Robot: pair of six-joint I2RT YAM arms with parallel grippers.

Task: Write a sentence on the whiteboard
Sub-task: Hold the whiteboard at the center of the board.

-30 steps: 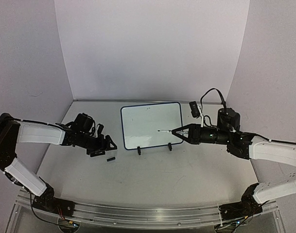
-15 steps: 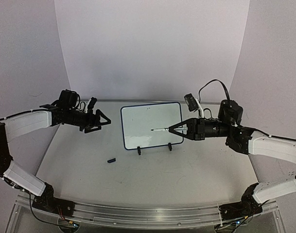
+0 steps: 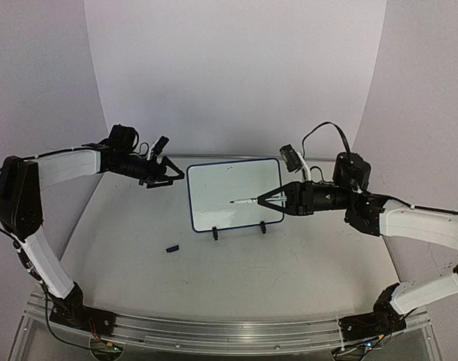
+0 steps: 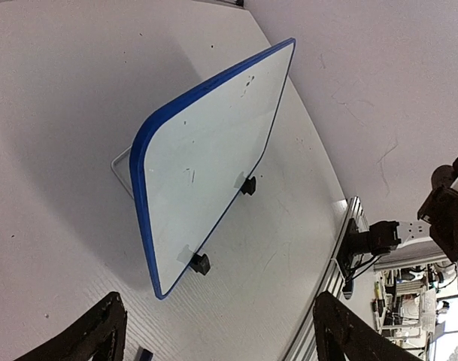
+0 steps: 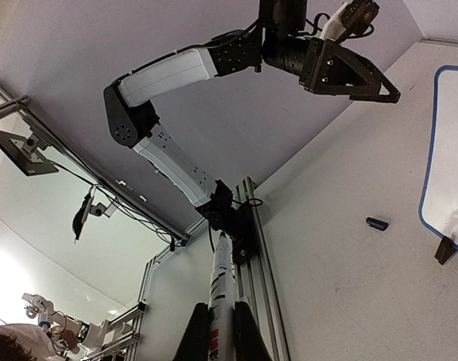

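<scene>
- Right gripper [image 3: 268,200] is clamped on a marker [image 3: 242,201]. You see the marker tip over the whiteboard [image 3: 221,184] face; whether it touches cannot be told.
- Whiteboard stands at mid-table [image 3: 289,263], tilted back on two black feet [image 3: 215,235], facing the arms.
- Your left wrist view shows only small specks on its face.
- Left gripper [image 3: 176,180] hangs raised just left of the board's top-left corner, jaws spread wide, holding nothing.
- Small dark cap [image 3: 171,247] lies on the table, near the board's front-left.
</scene>
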